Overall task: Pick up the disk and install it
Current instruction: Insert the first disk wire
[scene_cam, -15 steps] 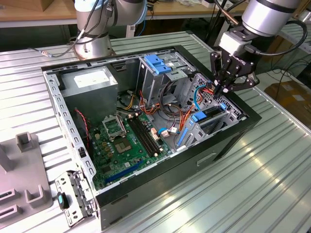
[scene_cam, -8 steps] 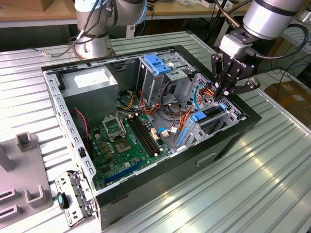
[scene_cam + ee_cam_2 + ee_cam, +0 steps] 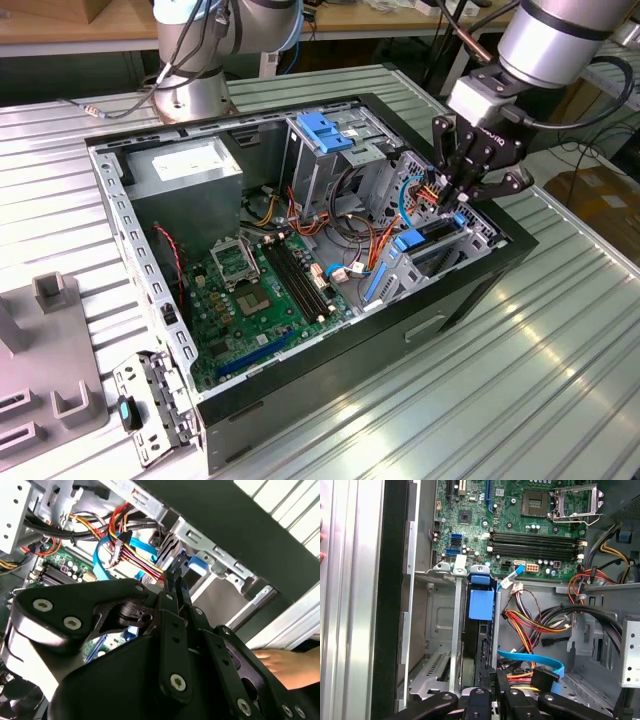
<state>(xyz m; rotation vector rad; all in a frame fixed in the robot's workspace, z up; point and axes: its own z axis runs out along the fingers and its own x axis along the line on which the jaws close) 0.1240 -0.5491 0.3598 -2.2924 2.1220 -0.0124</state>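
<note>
The open computer case (image 3: 300,300) lies on its side on the ribbed metal worktop (image 3: 520,380). In the exterior view the gripper (image 3: 462,195) hangs over the drive bay at the case's end toward the exterior view's right, its black fingers drawn close together at the tips, just above the disk (image 3: 425,240). There the disk reads as a blue-railed slab seated edge-up in the bay (image 3: 480,235), beside a bundle of red, yellow and orange cables (image 3: 425,190).

The first wrist view looks down along the bay: the disk (image 3: 481,610) stands in its slot with the blue carrier tab uppermost, between grey metal bay walls (image 3: 440,630). The fingers (image 3: 502,690) meet over the disk's near end; whether they pinch its rail or merely press on it cannot be told. The motherboard (image 3: 520,535) lies beyond.

The second wrist view gives the side of the fingers (image 3: 175,587), nearly closed, their tips at the blue carrier (image 3: 192,565), with a blue flat cable (image 3: 102,560) looping alongside. A person's hand (image 3: 290,662) rests on the worktop outside the case wall.

The exterior view adds a tall metal cage with a blue latch (image 3: 322,130) and a grey box (image 3: 190,165) inside the case.
</note>
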